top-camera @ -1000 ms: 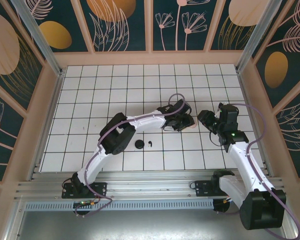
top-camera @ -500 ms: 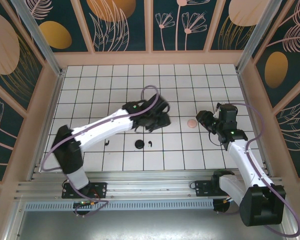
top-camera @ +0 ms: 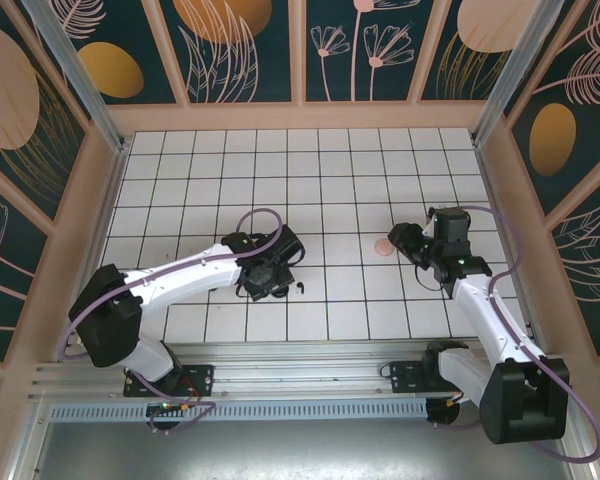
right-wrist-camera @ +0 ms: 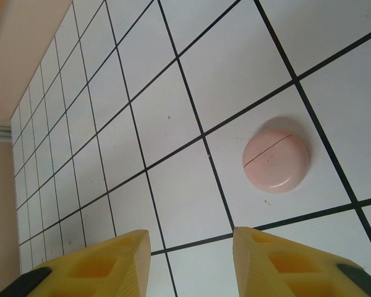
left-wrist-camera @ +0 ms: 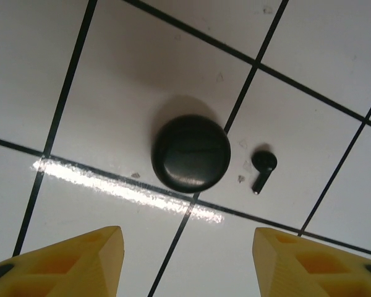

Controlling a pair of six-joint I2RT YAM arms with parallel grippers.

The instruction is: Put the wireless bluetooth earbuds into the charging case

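Left wrist view has one black earbud (left-wrist-camera: pixel 263 170) lying loose on the tiled table (left-wrist-camera: pixel 111 74) just beside the round black charging case (left-wrist-camera: pixel 190 153), which looks shut, so I'd say nothing's inserted yet. Left gripper (left-wrist-camera: pixel 185 253) hangs right above both, pointing down, fingers apart and empty. Over on the right the pink case (right-wrist-camera: pixel 276 162) sits closed too, right gripper (right-wrist-camera: pixel 191 253) angled toward it from nearby, jaws parted, holding nothing.
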